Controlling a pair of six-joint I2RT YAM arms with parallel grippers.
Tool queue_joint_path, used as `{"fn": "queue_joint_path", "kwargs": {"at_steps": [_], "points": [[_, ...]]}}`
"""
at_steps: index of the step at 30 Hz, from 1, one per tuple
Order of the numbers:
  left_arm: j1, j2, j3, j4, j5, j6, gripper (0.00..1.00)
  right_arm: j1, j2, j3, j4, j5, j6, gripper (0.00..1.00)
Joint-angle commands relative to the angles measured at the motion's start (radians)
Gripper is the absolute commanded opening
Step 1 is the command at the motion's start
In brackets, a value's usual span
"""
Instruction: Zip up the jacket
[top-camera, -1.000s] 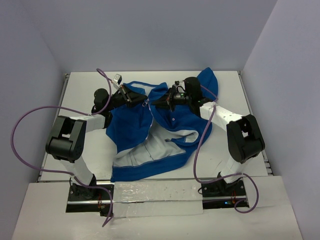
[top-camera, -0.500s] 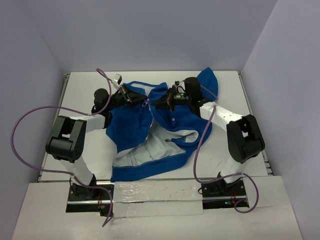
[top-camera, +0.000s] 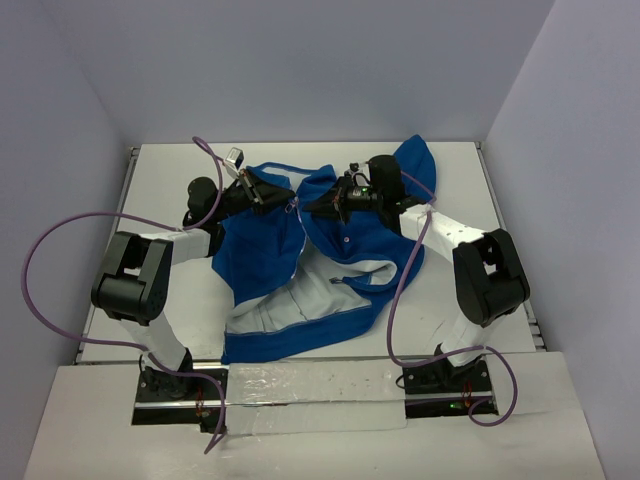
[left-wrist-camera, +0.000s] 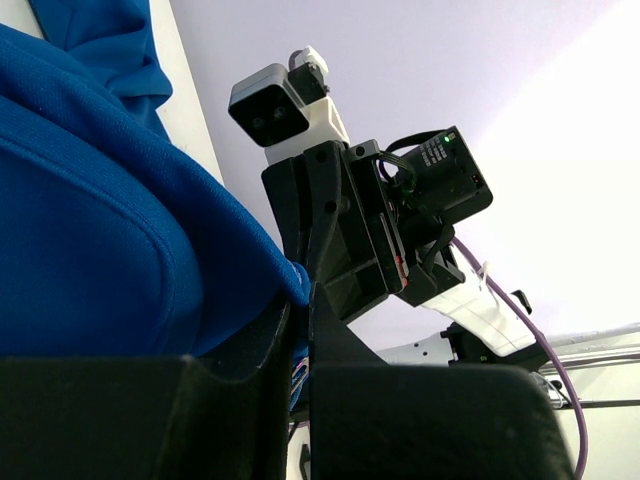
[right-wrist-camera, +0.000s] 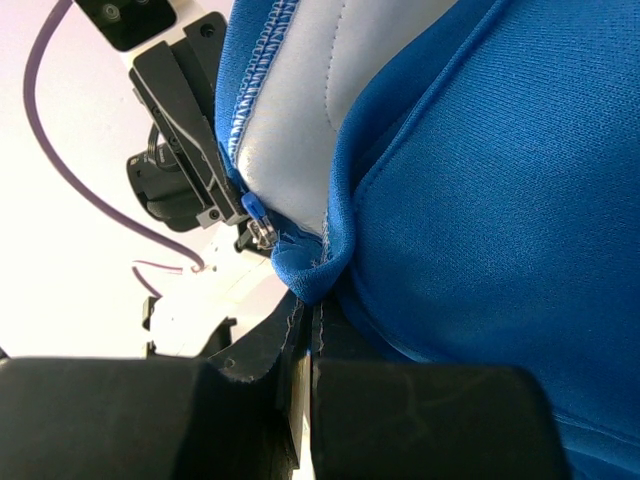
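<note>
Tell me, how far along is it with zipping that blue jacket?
Done: the left claw and right claw each grip a front edge of the jacket. In hand: the zipper slider sits by the left claw. To do: the front lies open, pale lining showing, nothing zipped.

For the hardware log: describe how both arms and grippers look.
Both arms have white link shells with black joint housings: left arm, right arm. The left gripper and right gripper are black, with two fingers. A purple cable loops off each arm. A grey-white wrist camera tops the left wrist.
</note>
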Motion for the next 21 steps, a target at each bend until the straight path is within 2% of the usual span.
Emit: {"fn": "queue_joint_path", "kwargs": {"at_steps": [1,21], "points": [[-0.005,-0.028,0.007,0.093,0.000,-0.005,0.00,0.013,-0.019,0.006,0.017,-0.039,-0.009,0.00],[-0.005,-0.021,0.006,0.081,0.021,0.024,0.00,0.012,0.002,0.048,0.009,-0.044,-0.009,0.00]]}}
